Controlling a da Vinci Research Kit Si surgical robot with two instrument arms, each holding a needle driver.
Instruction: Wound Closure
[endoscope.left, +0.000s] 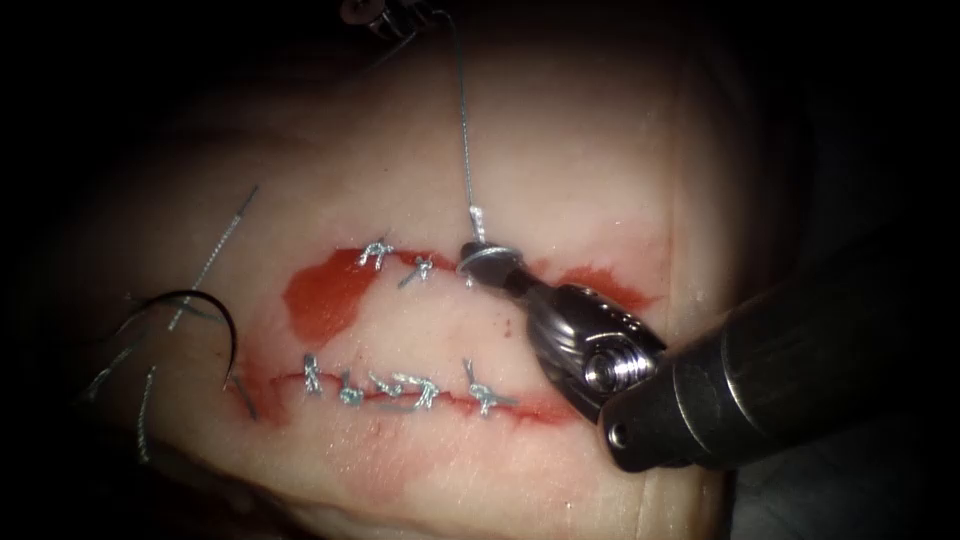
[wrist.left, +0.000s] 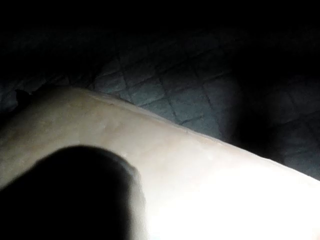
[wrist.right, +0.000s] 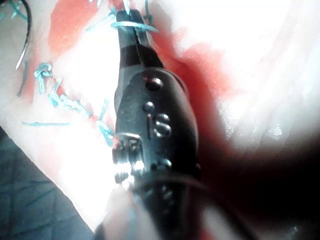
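Endoscope view: right steel needle driver (endoscope.left: 478, 258), jaws closed with grey thread (endoscope.left: 465, 140) looped around them, at the upper cut (endoscope.left: 440, 262); the thread runs up to the left tool (endoscope.left: 385, 15), grip unclear. The dark curved needle (endoscope.left: 205, 320) lies free near the pale tissue's (endoscope.left: 560, 150) left edge. Knots (endoscope.left: 400, 388) span the lower cut; the upper looks part closed. Right wrist view: loop (wrist.right: 131, 25) circling closed jaws

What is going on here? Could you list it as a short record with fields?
Right tool: jaws shut, thread wound around its tip, at the upper cut
Left tool: at the top edge, thread runs up to it
Needle: lies free on the tissue, left of the cuts
Knots: two on the upper cut, five on the lower cut
Red fluid: along both cuts
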